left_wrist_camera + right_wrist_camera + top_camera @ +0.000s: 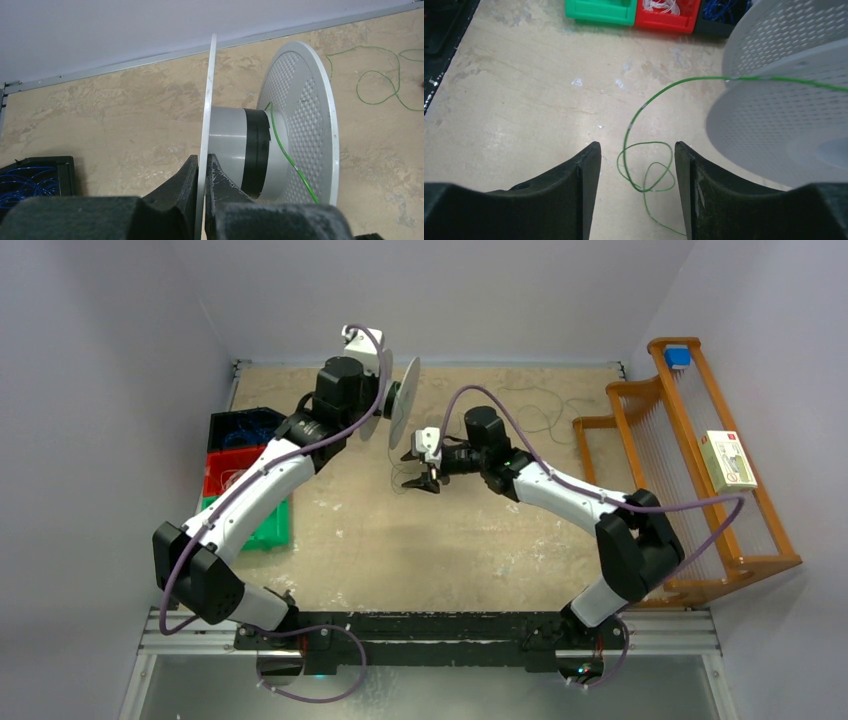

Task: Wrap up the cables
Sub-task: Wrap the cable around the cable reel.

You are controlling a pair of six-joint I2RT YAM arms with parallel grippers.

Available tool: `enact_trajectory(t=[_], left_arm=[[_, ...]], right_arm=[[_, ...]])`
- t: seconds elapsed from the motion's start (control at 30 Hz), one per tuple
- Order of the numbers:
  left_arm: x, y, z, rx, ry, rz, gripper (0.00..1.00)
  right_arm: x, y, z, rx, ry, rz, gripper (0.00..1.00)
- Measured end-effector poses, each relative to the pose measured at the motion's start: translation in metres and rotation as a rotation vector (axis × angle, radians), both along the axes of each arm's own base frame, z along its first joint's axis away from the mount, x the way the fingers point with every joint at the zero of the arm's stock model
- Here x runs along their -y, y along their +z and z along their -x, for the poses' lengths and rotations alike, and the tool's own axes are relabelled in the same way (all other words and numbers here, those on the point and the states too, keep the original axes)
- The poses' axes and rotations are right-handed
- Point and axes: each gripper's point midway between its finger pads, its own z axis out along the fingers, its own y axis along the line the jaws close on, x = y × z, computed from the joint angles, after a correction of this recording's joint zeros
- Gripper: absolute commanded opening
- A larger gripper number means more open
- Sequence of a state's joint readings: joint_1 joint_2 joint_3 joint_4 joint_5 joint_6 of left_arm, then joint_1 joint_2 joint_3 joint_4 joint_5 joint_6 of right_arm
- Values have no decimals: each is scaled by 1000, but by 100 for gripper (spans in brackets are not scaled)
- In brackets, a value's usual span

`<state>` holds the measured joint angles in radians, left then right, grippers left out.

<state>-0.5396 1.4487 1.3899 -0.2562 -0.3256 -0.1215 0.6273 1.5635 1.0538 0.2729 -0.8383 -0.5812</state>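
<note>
**Take the strand close to the spool, not the tangle**

The cable (644,106), a thin green wire, has one end on the hub of the spool (781,117). It passes out between the two flanges and drops in a curve to a small knot of loops on the table (524,100) just below the spool. More slack lies in loose rings on the far side of the spool.

The left gripper (202,167) is clamped onto the rim of one flange and holds the spool on edge. The right gripper (636,150) hangs over the loops below the spool, its jaws spread wide with nothing between them.

The step in hand looks like picking up the free strand to lay a turn. A good grasp would be on the single run nearest the spool, since pinching the crossed loops could pull them into a knot. After that, the wire probably needs light, even tension, and it should be guided into the gap between the flanges so it does not ride over a rim.
</note>
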Motion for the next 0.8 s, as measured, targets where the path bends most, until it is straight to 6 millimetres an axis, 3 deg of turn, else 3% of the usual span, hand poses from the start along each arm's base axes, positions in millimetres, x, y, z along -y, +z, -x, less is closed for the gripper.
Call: enact_trajectory(t=[0.07,0.13,0.17,0.43,0.6,0.8], left_arm=[[-4,0,-2,-4,10,14,0],[-8,0,-4,-7,25,28,0],[-10,0,-5,-8,31,34,0],[-29,2,-13,-22,105,108,0],[-43,18,-20,-7,158,197,0],[-54,26,-28,-34,152,356,0]], right_arm=[[-4,-13,0,-14,10,19,35],[-6,-25,1,-26,22,37,7],[-8,-30,3,-36,30,46,0],[-9,-52,21,-73,109,93,0],[-11,-58,30,-81,130,118,0],[-25,-64,22,-102,85,145,0]])
